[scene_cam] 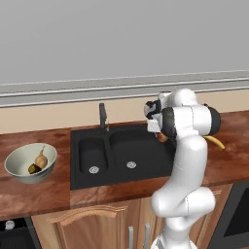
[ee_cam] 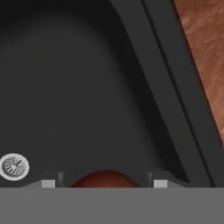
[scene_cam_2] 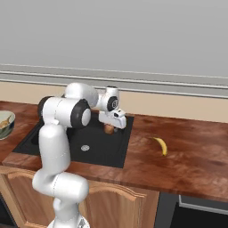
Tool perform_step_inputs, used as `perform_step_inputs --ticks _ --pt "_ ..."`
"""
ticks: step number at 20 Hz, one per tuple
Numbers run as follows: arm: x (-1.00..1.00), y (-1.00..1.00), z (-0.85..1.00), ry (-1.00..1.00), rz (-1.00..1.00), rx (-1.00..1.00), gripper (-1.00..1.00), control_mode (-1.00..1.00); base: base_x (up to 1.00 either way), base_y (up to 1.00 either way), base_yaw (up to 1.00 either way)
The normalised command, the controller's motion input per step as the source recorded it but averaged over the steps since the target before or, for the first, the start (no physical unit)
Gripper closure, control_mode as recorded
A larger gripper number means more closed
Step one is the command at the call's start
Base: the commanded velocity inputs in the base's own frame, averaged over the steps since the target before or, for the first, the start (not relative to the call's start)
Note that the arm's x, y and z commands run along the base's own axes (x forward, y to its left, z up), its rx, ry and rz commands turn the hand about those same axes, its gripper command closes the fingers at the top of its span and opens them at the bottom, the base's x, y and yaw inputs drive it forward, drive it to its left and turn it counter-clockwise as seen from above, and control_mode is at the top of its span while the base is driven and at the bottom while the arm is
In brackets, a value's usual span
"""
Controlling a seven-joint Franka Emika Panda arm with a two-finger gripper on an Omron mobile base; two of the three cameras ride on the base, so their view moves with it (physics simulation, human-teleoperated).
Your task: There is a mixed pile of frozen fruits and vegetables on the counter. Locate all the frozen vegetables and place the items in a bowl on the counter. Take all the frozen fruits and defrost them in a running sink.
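Red apple (scene_cam_2: 109,128) pinched in claw (scene_cam_2: 109,129) over sink (scene_cam_2: 95,147) | banana (scene_cam_2: 161,145) right of sink | vegetables in bowl (scene_cam: 19,169)

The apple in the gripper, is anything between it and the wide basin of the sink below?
Nothing visible. The gripper holds the red apple over the right edge of the sink's wide basin. In the hand view the black basin floor beneath it is bare apart from the silver drain.

wall (scene_cam: 121,34): plain grey, above a pale moulding strip (scene_cam: 121,87); cabinet fronts (scene_cam: 97,226): light wood, arched panels
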Motion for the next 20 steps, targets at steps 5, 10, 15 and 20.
perform_step_inputs --ticks 5,10,15,20 --pt "0.15 0.56 -0.62 -0.34 -0.03 -0.12 1.0 -1.0 0.0 0.0 0.0" --pt "0.21 0.15 -0.42 -0.08 0.03 -0.02 1.0 -1.0 0.0 0.0 0.0" --pt "0.3 -0.05 -0.41 0.12 0.06 0.01 1.0 -1.0 0.0 0.0 0.0" --pt "0.34 -0.03 -0.16 0.3 0.04 0.01 1.0 -1.0 0.0 0.0 0.0"
